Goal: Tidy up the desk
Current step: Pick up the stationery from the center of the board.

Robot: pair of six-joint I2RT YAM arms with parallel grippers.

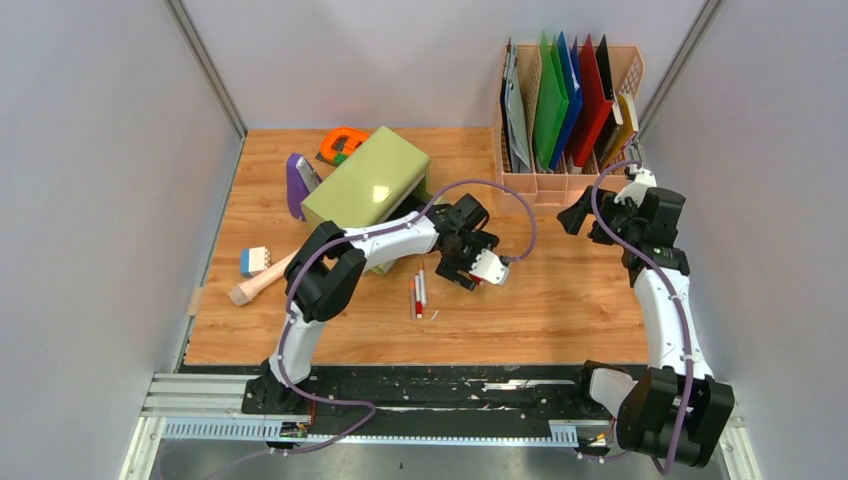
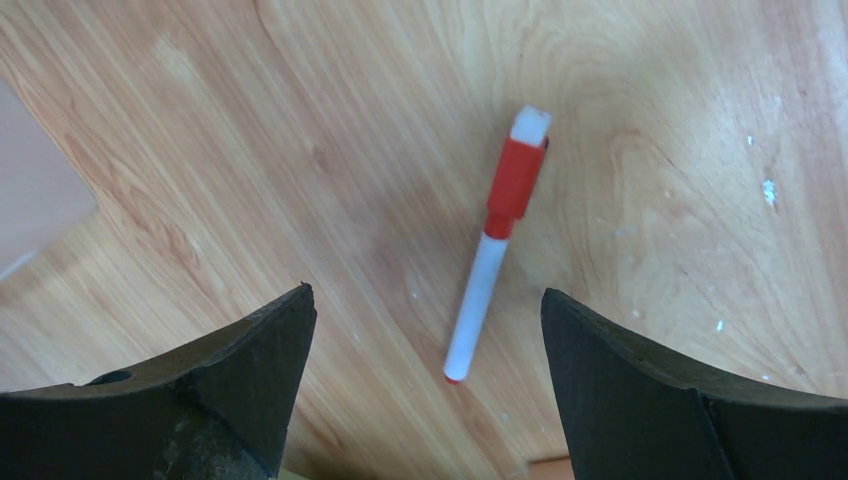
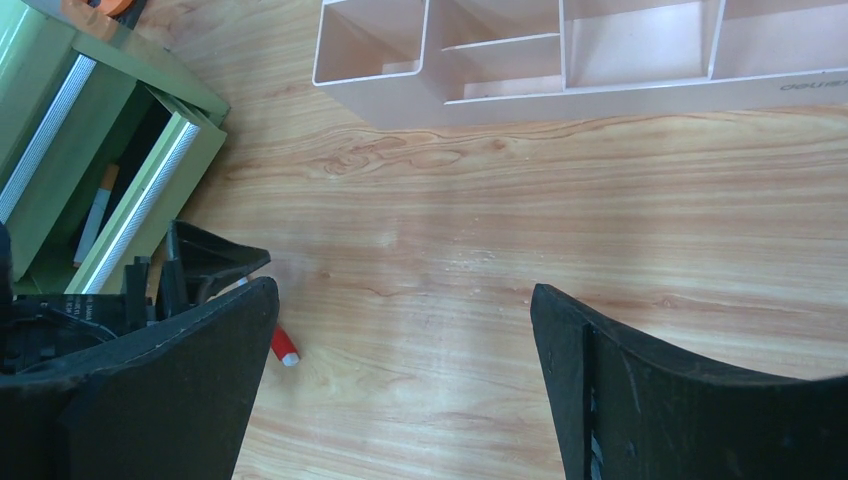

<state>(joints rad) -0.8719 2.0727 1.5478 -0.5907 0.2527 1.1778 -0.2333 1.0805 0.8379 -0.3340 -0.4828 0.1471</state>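
The desk (image 1: pixel 560 320) spreads ahead of both arm bases, with its metal rail along the near edge. Three markers (image 1: pixel 417 292) lie side by side near its middle. The left gripper (image 1: pixel 478 262) hovers just right of them, jaws spread wide and empty. One olive drawer chest (image 1: pixel 365 180) stands back left, and the left arm crosses its front. One peach file rack (image 1: pixel 570 130) of upright folders stands back right, with the right gripper (image 1: pixel 578 215) near it, also spread and empty. One purple object (image 1: pixel 298 183), one orange object (image 1: pixel 343 143), one small block (image 1: pixel 255 261) and one pale handle (image 1: pixel 262 282) lie at the left.
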